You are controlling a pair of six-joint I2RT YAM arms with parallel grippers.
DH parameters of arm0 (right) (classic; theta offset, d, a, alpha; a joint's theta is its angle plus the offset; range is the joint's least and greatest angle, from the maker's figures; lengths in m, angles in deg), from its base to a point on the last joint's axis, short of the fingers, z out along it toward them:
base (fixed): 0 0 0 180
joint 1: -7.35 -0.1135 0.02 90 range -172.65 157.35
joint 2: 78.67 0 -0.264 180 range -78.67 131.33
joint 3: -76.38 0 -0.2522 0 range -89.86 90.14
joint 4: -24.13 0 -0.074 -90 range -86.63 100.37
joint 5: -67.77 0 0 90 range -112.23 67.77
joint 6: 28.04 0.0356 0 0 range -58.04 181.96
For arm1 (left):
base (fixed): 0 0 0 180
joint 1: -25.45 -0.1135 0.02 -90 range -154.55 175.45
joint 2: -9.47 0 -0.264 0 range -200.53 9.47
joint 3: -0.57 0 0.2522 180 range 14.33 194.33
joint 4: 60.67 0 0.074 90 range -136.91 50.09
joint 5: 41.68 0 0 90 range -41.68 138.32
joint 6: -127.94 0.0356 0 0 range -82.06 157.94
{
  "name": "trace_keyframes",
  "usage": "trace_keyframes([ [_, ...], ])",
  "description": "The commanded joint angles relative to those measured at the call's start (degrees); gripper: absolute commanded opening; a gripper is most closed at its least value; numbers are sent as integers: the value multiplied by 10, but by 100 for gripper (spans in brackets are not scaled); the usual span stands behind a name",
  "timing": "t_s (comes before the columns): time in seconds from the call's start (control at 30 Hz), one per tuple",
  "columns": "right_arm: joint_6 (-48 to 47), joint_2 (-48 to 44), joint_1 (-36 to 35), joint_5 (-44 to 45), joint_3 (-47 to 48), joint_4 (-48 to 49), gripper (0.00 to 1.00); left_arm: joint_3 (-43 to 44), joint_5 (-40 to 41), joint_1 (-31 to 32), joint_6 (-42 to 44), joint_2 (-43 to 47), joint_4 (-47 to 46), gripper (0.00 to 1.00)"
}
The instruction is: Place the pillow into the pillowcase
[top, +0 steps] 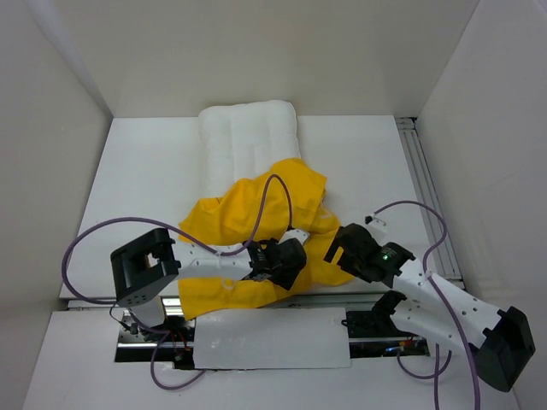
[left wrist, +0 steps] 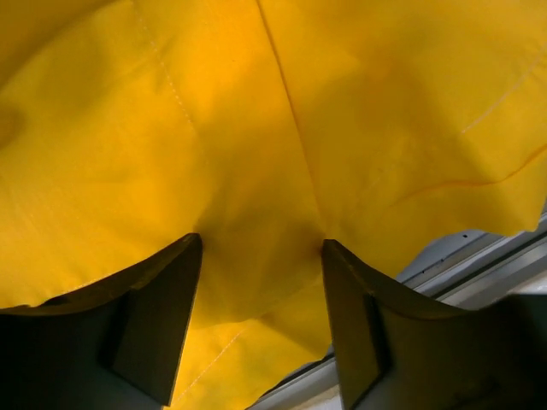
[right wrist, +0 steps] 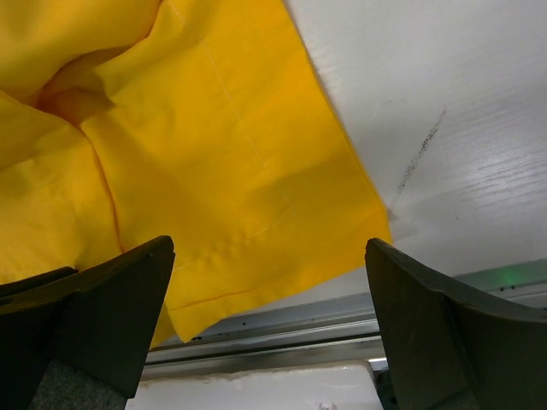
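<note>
The white quilted pillow (top: 248, 141) lies at the back centre of the table. The yellow pillowcase (top: 256, 213) lies crumpled in front of it, with its far part over the pillow's near end. My left gripper (top: 286, 260) is low over the pillowcase's near part. In the left wrist view it (left wrist: 261, 243) is open, with yellow fabric (left wrist: 256, 128) filling the gap between the fingers. My right gripper (top: 335, 248) hovers at the pillowcase's near right corner. In the right wrist view it (right wrist: 270, 245) is wide open and empty above that corner (right wrist: 214, 171).
White walls enclose the table on three sides. A metal rail (right wrist: 282, 329) runs along the table's front edge and another (top: 427, 196) along the right side. A white panel (top: 265, 337) lies between the arm bases. Purple cables (top: 273, 192) loop over the pillowcase.
</note>
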State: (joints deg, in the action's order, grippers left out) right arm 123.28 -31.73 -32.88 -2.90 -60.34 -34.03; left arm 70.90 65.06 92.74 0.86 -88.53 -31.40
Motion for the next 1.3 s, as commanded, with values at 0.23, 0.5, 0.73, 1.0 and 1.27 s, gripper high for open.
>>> trace_keyframes([
  [0.23, 57, 20, 2, -9, -49, 74, 99, 18, 29, -1, -15, 37, 14, 19],
  [0.5, 57, 70, 2, -21, -61, 102, 99, 38, 111, -1, -33, 120, 60, 0],
  [0.73, 56, 102, 2, -24, -72, 144, 99, 92, 224, -22, -70, 205, 149, 0],
  [1.0, 65, 146, 2, -4, -71, 186, 79, 116, 230, -122, -7, 317, 142, 0],
  [1.27, 59, 220, 2, 47, -7, 192, 0, 173, 168, -215, 56, 343, 137, 0],
])
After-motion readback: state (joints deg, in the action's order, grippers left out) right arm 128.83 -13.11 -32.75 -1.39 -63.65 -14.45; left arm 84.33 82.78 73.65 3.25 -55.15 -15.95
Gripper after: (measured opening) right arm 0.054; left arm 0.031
